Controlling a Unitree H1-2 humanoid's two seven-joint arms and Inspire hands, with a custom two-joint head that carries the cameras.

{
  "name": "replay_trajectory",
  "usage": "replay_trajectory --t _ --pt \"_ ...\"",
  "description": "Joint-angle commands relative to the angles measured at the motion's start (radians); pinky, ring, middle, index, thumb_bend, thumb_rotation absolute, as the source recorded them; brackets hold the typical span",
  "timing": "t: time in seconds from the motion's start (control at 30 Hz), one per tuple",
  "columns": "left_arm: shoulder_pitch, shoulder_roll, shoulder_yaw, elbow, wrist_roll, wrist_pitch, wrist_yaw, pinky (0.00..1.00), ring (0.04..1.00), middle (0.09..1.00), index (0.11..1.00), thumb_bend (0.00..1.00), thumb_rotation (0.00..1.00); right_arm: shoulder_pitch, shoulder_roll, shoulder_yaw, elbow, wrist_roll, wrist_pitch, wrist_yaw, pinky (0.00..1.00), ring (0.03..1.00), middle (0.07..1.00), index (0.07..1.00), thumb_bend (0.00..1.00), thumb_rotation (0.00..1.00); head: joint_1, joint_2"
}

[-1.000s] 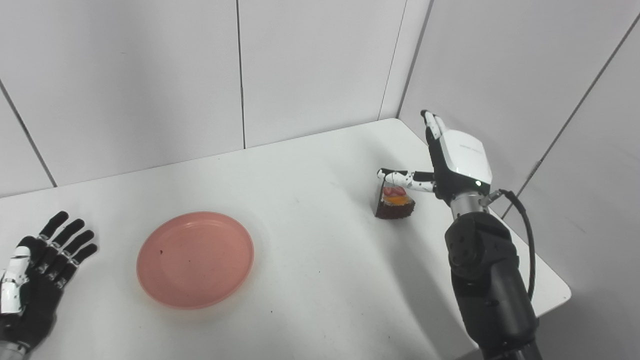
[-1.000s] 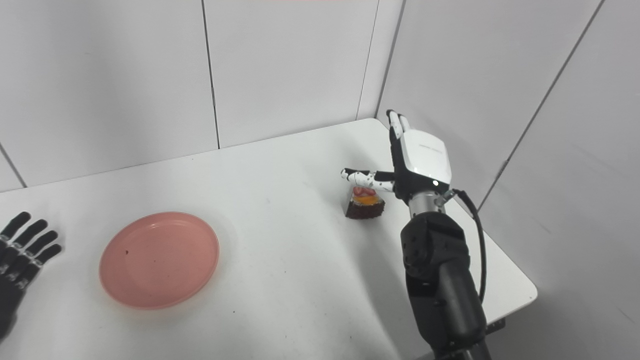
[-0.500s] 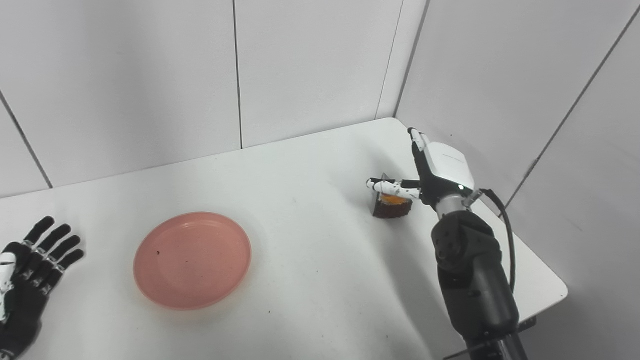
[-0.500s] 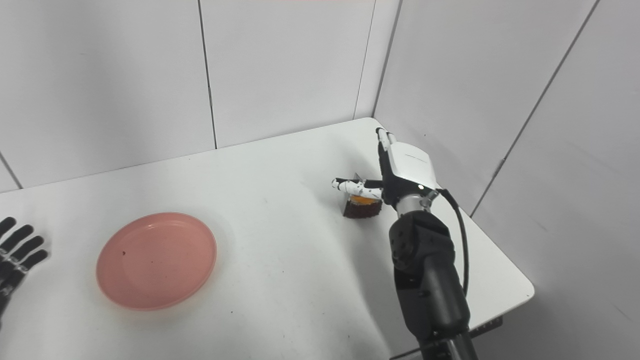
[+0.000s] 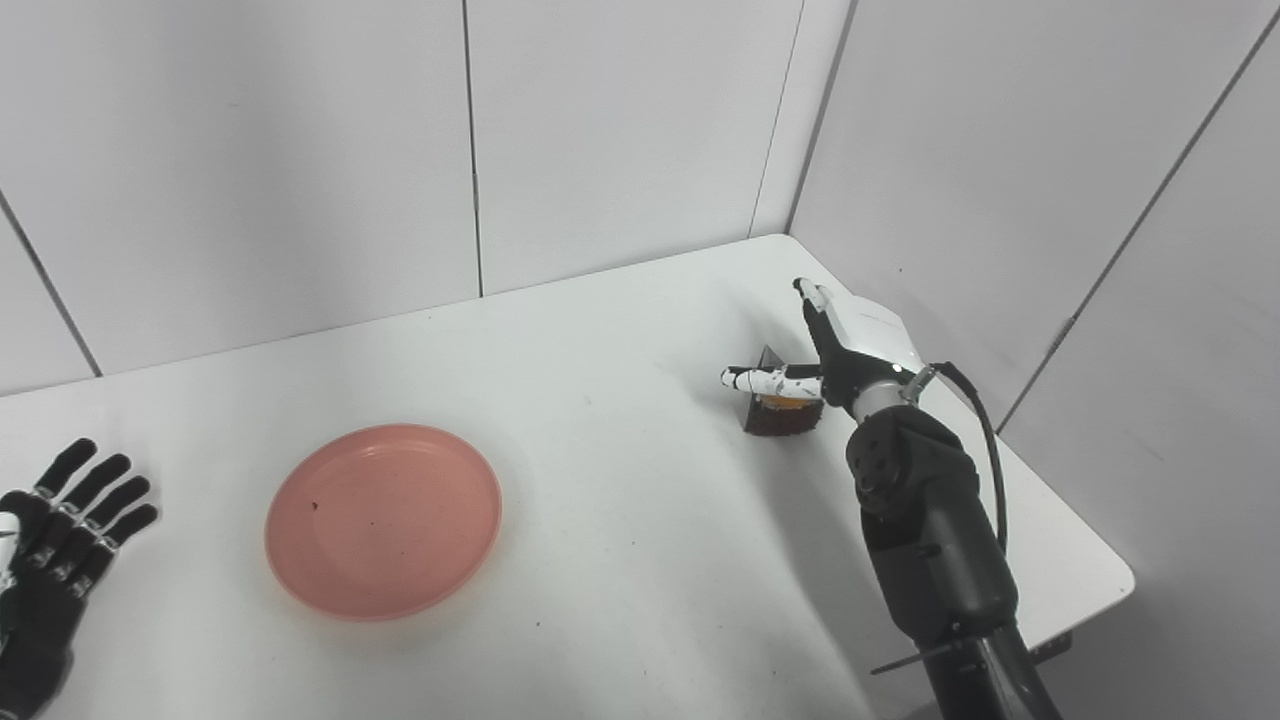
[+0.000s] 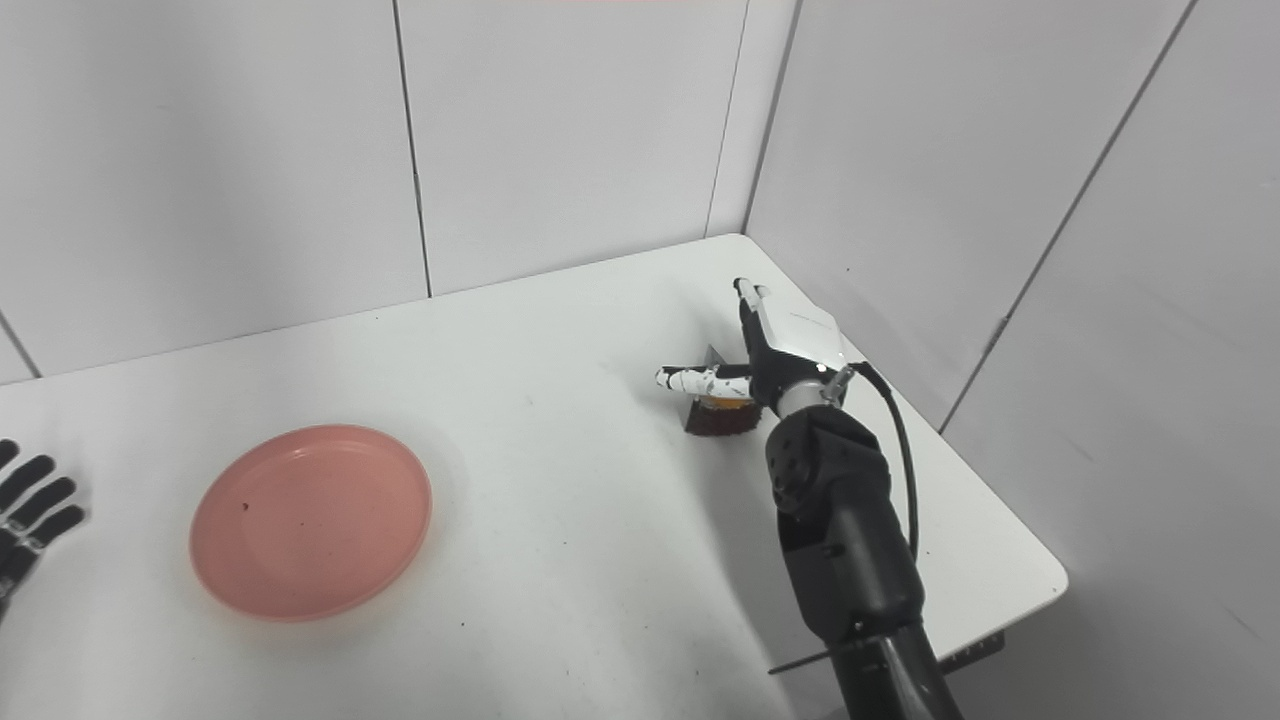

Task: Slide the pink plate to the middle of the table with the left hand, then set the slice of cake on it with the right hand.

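The pink plate (image 5: pixel 383 521) lies flat on the white table (image 5: pixel 620 520) in the lower left part of the frame, bare of contents. The left hand (image 5: pixel 50 560) rests at the lower left edge, palm up over the table surface, fingers spread apart, holding nothing, and stands clear of the plate's rim. The slice of cake (image 5: pixel 782 412), dark-sided with an orange top, sits on the table at centre right, near the far right corner and well apart from the plate. The right hand (image 5: pixel 845 345) is directly at the cake: its thumb (image 5: pixel 765 381) extends leftward across the top of the slice, while the fingers (image 5: pixel 812 300) point up and away behind it. The hand is spread; whether it presses on the cake cannot be determined. White wall panels (image 5: pixel 300 150) enclose the table behind and to the right.
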Motion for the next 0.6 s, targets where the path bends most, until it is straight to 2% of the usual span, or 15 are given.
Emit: replay_trajectory --t 0.0,0.43,0.57 --pt "0.062 0.015 -0.008 0.04 0.02 0.1 0.025 0.83 0.852 0.873 0.871 0.45 0.96 -0.027 -0.031 -0.013 -0.018 -0.002 0.002 -0.017 0.81 0.939 0.985 0.978 1.0 0.69 -0.004 0.005" --pt "0.066 0.021 -0.008 0.023 0.02 0.108 0.032 0.83 0.851 0.868 0.866 0.46 0.92 -0.034 -0.017 -0.033 0.006 -0.017 0.002 0.044 0.83 0.946 0.984 0.99 1.0 0.67 -0.012 0.019" --pt "0.065 0.021 -0.008 0.024 0.021 0.107 0.031 0.84 0.855 0.87 0.867 0.46 0.92 -0.039 -0.019 -0.031 0.033 -0.007 0.002 0.052 0.79 0.912 0.947 0.963 1.0 0.67 -0.012 0.019"
